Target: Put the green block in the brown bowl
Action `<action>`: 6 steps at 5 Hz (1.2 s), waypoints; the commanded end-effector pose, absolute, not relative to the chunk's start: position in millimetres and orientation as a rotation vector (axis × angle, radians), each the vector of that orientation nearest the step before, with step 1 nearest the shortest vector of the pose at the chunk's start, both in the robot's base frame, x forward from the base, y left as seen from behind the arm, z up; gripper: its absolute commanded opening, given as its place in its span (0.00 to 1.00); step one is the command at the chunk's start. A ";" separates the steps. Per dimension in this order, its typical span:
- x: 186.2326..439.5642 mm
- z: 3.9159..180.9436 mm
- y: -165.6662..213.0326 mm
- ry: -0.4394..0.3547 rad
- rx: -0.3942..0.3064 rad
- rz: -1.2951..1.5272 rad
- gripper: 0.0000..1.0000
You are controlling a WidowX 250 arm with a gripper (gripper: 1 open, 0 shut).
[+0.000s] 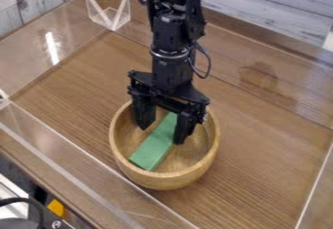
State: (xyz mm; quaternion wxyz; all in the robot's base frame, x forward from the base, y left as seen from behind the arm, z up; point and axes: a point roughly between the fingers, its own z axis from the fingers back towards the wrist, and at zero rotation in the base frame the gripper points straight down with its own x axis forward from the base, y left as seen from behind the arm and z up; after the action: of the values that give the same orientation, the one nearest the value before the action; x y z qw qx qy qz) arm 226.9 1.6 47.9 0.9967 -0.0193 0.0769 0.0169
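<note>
One green block [155, 150] is lying slanted inside the brown bowl [196, 169], while the gripper [166, 122] is hanging just above it, jaws spread wide, gripping nothing.

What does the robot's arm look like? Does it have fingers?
The arm is all black, built from chunky, boxy segments stacked in a column. A thin black cable loops along its side. At the bottom is the tool, also black, with a wide crossbar and two straight, narrow fingers like prongs. No markings are readable.
</note>
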 end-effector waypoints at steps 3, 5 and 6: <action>233.7 73.5 13.9 0.041 -0.054 0.117 1.00; 239.1 87.3 18.5 0.007 -0.068 0.165 1.00; 247.6 97.8 21.2 -0.017 -0.073 0.195 1.00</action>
State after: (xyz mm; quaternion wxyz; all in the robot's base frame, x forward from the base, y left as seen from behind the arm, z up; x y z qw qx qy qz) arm 239.8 18.2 84.0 0.9947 -0.0364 0.0221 0.0936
